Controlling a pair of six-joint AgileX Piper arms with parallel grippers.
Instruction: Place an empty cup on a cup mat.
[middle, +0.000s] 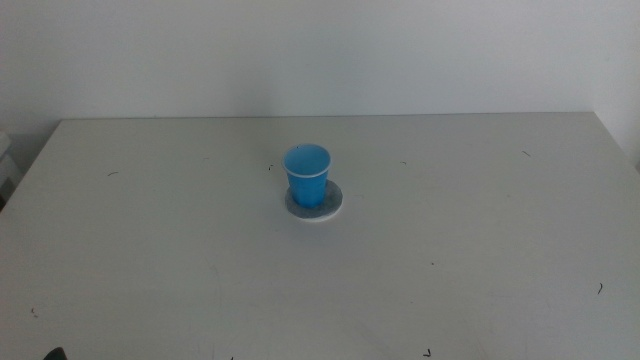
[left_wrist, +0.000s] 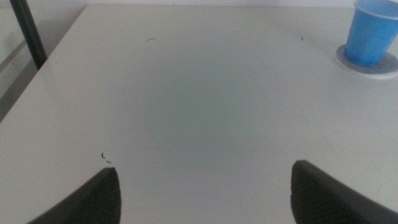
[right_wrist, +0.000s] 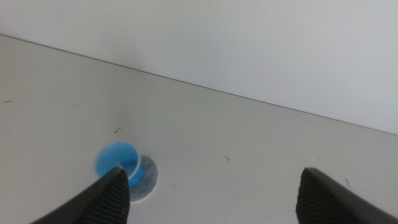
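Observation:
The blue cup (middle: 307, 174) stands upright on the round grey cup mat (middle: 331, 208) near the middle of the table. It also shows in the left wrist view (left_wrist: 371, 32) on the mat (left_wrist: 385, 68), and from above in the right wrist view (right_wrist: 117, 159) on the mat (right_wrist: 146, 182). My left gripper (left_wrist: 202, 186) is open and empty, low over the table, well away from the cup. My right gripper (right_wrist: 214, 190) is open and empty, high above the table, apart from the cup. Neither gripper clearly shows in the middle view.
The white table (middle: 450, 250) carries small dark specks. A white wall stands behind its far edge. A dark pole (left_wrist: 28, 34) stands off the table's side in the left wrist view.

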